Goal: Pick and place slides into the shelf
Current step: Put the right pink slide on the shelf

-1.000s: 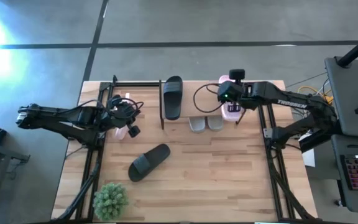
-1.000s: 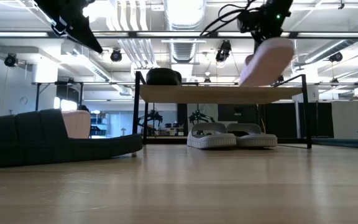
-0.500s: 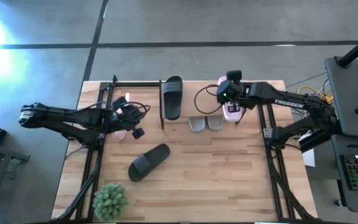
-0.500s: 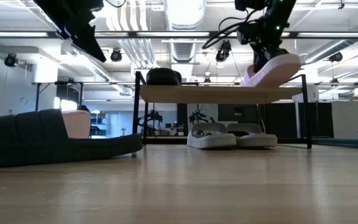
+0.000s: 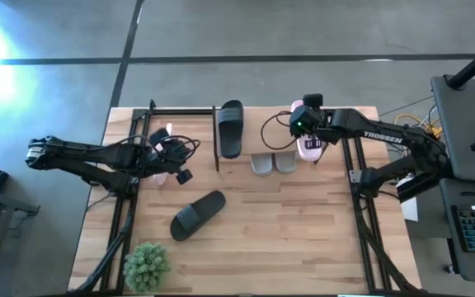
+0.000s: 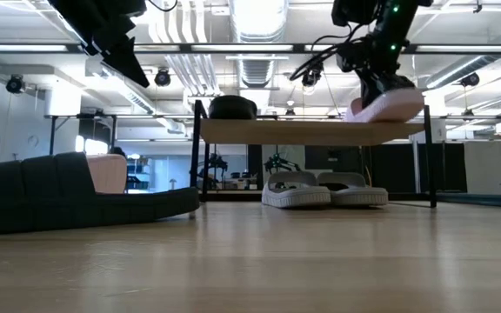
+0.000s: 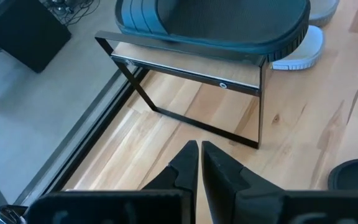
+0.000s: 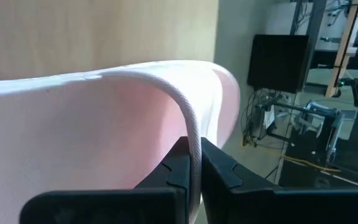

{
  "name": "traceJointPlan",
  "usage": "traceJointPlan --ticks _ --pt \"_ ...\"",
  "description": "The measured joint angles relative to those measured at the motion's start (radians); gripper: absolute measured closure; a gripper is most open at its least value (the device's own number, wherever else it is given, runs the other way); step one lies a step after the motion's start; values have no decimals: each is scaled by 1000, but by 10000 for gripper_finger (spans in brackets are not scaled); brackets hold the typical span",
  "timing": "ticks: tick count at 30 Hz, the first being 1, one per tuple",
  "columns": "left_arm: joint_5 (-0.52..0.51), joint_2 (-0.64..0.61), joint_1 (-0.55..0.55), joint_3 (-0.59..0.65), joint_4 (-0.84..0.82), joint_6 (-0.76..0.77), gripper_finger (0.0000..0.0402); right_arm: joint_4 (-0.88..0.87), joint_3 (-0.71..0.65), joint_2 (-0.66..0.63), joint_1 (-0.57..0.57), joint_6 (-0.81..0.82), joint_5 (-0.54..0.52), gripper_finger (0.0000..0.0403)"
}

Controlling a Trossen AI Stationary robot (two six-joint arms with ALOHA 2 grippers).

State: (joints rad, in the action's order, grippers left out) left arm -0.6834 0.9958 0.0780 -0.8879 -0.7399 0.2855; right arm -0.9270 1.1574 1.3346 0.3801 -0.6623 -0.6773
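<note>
Bench (image 5: pixel 303 239) front first: you have a small green plant (image 5: pixel 146 264) at the near left corner, well clear of both claws. Just beyond it lies 1 black slide (image 5: pixel 198 214) on the bare wood, near your left claw (image 5: pixel 175 158) and not touched by it. That left claw hangs above the bench's left side with its 2 fingers (image 7: pixel 188 163) drawn almost together and nothing between them; in its wrist view the shelf (image 7: pixel 229 78) stands straight ahead. A pink slide (image 5: pixel 160 175) shows partly under the left arm, too hidden for you to tell how it lies.

Farther back, the light grey pair (image 6: pixel 324 189) sits side by side on the bench under the shelf's plank, below and to the left of your right claw (image 5: pixel 305 132). The second black slide (image 5: pixel 229 128) rests on the shelf top at its left end, well apart from that claw.

Your right claw is at the shelf's right end, clamped on the strap of the other pink slide (image 6: pixel 390 106); its fingers (image 8: pixel 180 165) pinch the strap's edge with barely a gap. In the low view this slide's sole lies close to level along the plank top (image 6: pixel 311 130), at or just above it; you cannot tell whether it touches.
</note>
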Motion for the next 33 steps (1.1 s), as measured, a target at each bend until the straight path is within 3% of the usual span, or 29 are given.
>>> traceJointPlan --ticks 8,25,33 --pt "-4 -4 0 0 0 0 395 -4 -12 0 0 4 -4 383" --pt "-3 -11 0 4 -2 -1 395 -66 -3 -2 0 133 22 258" --pt "-3 -11 0 4 -2 -1 395 -68 -3 -33 -13 197 22 244"
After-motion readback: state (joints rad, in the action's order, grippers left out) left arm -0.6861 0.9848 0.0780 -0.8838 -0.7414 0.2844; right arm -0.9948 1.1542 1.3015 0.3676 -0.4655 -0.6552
